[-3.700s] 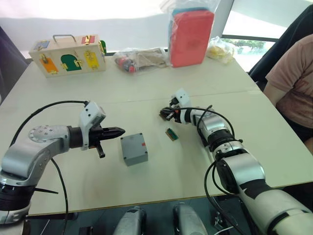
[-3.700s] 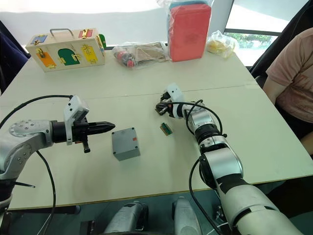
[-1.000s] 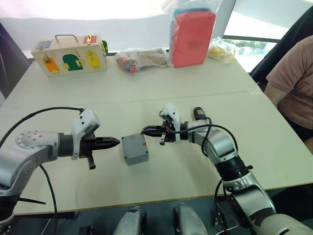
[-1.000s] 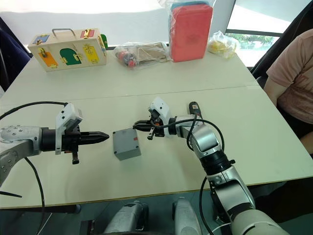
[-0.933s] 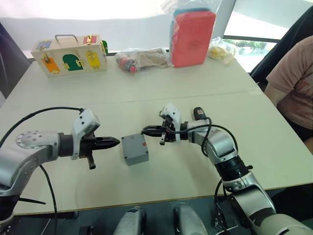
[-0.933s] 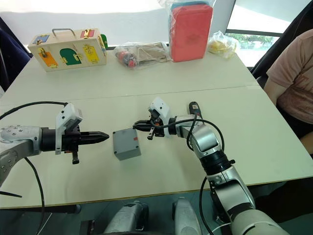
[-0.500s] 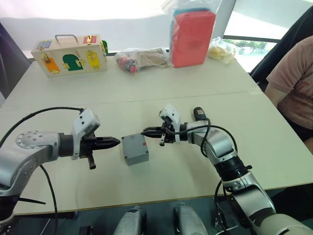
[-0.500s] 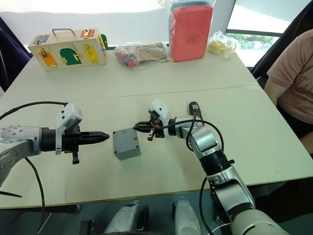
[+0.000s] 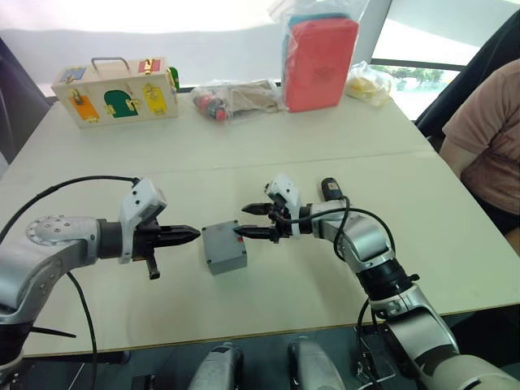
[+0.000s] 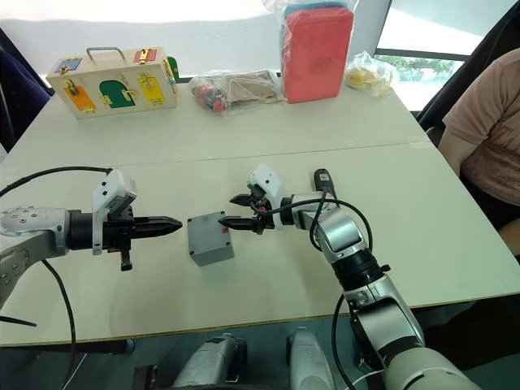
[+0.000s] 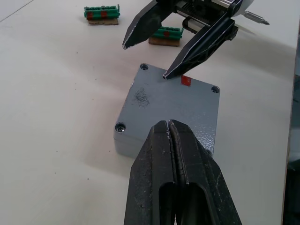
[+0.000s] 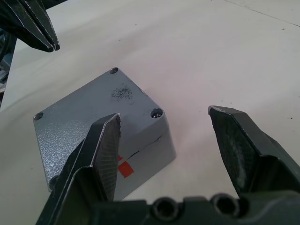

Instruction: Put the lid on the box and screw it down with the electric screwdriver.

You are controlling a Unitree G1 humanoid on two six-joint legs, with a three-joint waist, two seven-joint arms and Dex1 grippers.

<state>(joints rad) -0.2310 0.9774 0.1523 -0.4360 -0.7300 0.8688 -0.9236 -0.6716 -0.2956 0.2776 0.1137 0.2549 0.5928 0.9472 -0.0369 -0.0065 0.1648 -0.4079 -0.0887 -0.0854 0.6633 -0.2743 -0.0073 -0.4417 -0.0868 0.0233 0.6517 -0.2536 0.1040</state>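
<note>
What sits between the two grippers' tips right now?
The box, lid on, in the left eye view: shut left gripper on one side, open right gripper on the other.

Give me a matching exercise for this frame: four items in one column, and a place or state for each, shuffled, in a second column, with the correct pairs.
Column 1:
1. left gripper
2. right gripper
3. box
4. electric screwdriver

Column 2:
A. lying on the table behind the right forearm
B. fingers spread apart, at the box's red-marked side
C. standing between the two grippers with the lid on it
D. fingers pressed together, pointing at the box

Pairs: 1-D, 2-B, 3-C, 4-A
</note>
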